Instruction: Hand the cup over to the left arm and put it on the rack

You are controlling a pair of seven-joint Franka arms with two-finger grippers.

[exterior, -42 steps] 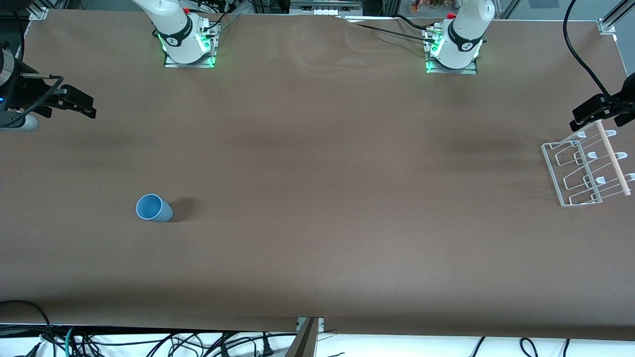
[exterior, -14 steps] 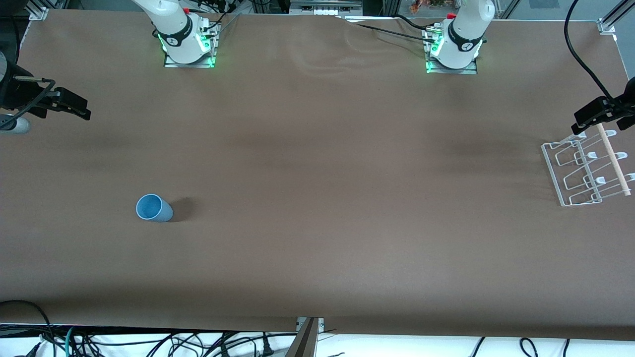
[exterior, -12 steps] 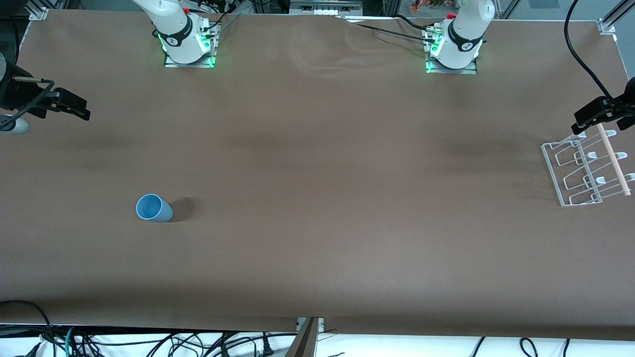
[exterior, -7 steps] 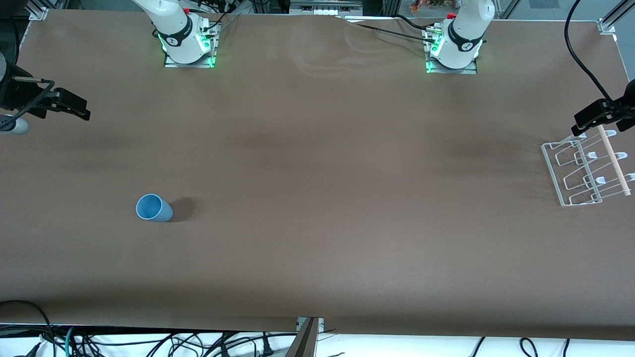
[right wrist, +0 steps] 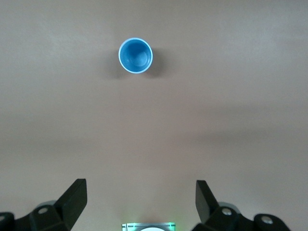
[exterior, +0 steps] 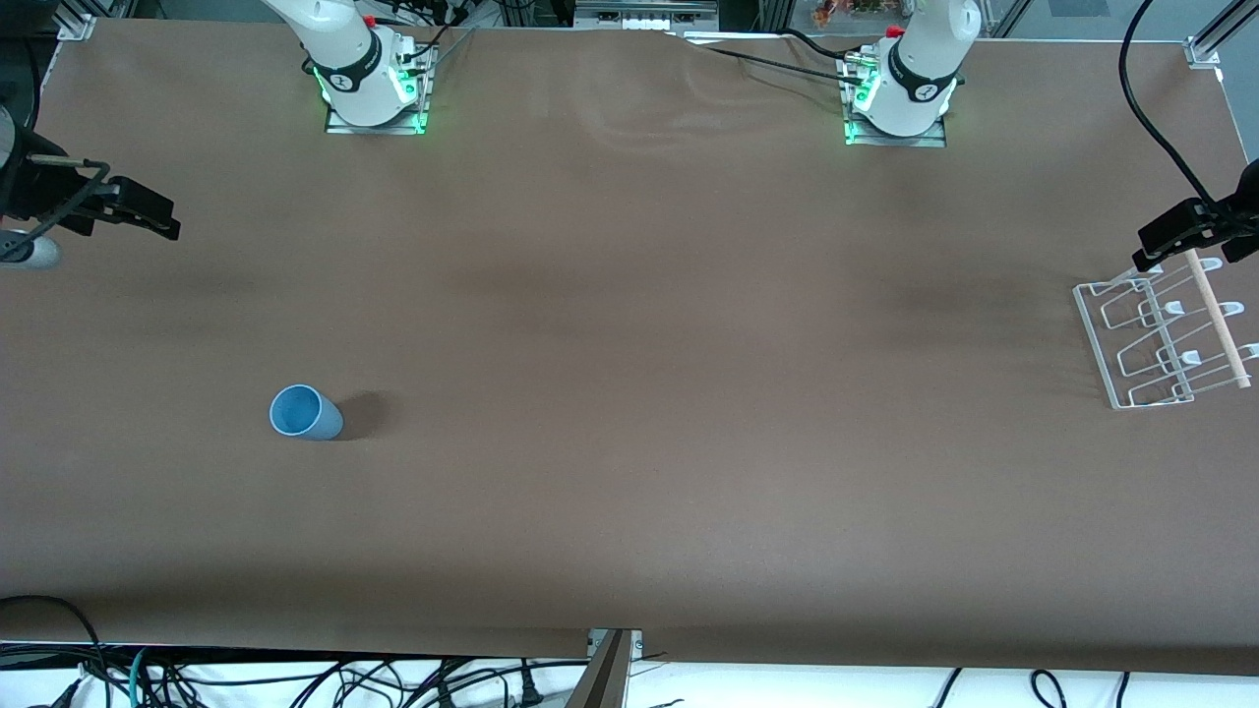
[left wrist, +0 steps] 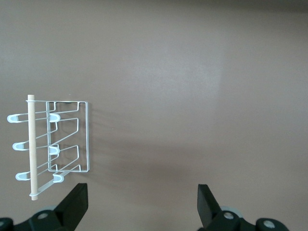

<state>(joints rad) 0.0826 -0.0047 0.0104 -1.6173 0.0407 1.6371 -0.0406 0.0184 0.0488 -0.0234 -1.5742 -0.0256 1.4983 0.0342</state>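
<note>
the cup stands upright on the brown table toward the right arm's end, well apart from the rack at the left arm's end. your right gripper hangs high with jaws spread wide; its wrist view shows you the cup's empty interior. your left gripper hangs high above the rack and off to its side, jaws also wide; its wrist view shows the wooden rod and looped prongs in plan.
</note>
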